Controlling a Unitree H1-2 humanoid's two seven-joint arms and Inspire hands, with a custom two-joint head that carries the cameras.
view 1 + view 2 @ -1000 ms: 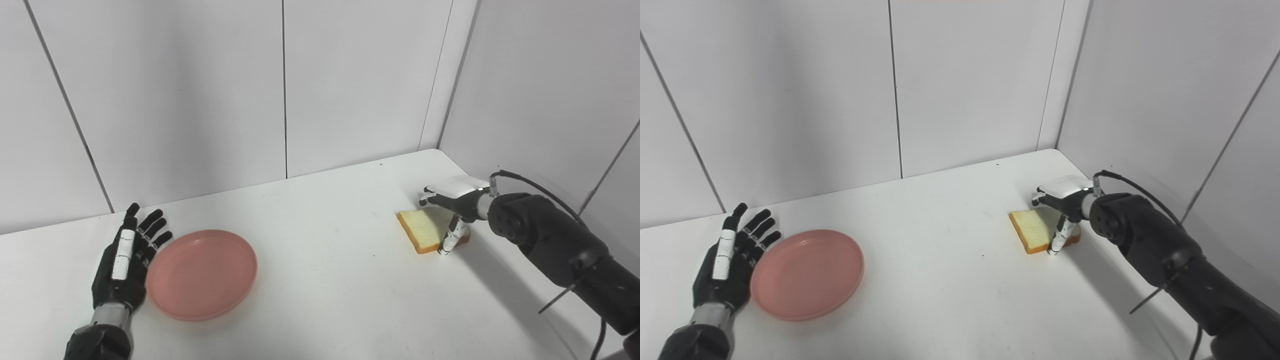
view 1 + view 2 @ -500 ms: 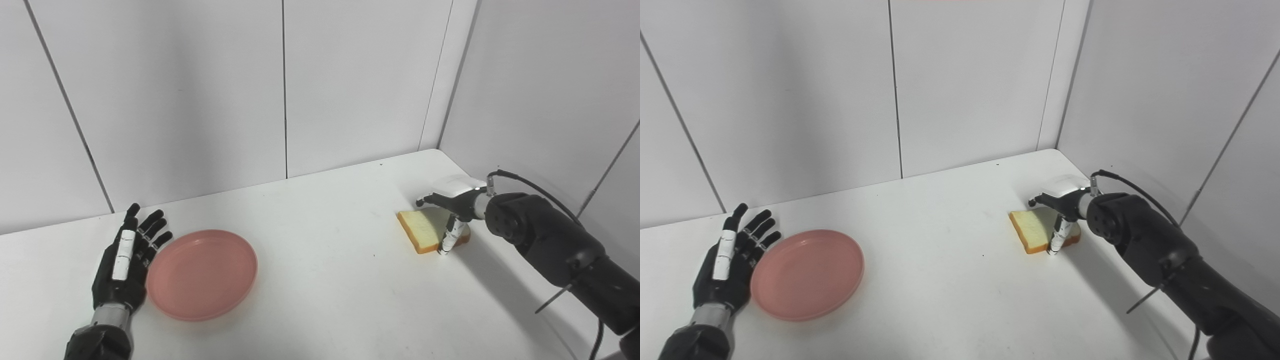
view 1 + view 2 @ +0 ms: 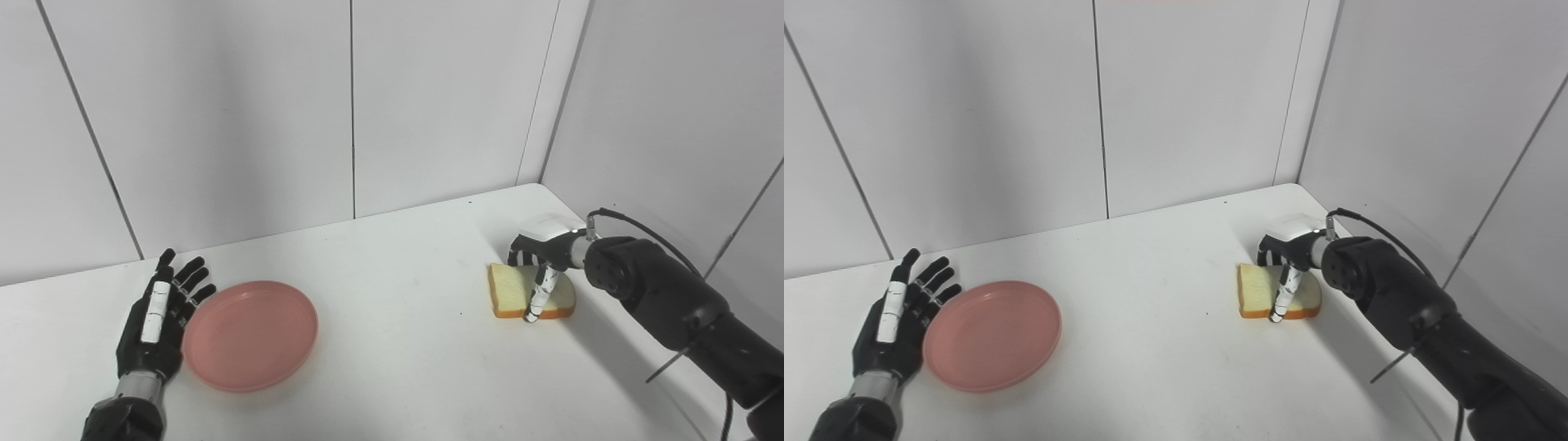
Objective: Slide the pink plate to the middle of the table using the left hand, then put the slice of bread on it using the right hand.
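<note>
- The white bench (image 3: 392, 318) is enclosed by pale wall panels at the back and right.
- The pink plate (image 3: 250, 334) is seen lying flat on the bench's left side, well apart from the bread.
- The slice of bread (image 3: 514, 295) is laid flat near the right rear corner.
- The right hand (image 3: 542, 254) is poised over the slice, one finger reaching down across its front edge; whether the fingers are clamped on it cannot be told.
- The left hand (image 3: 154, 318) is held just beside the plate's left rim, fingers apart and extended.
</note>
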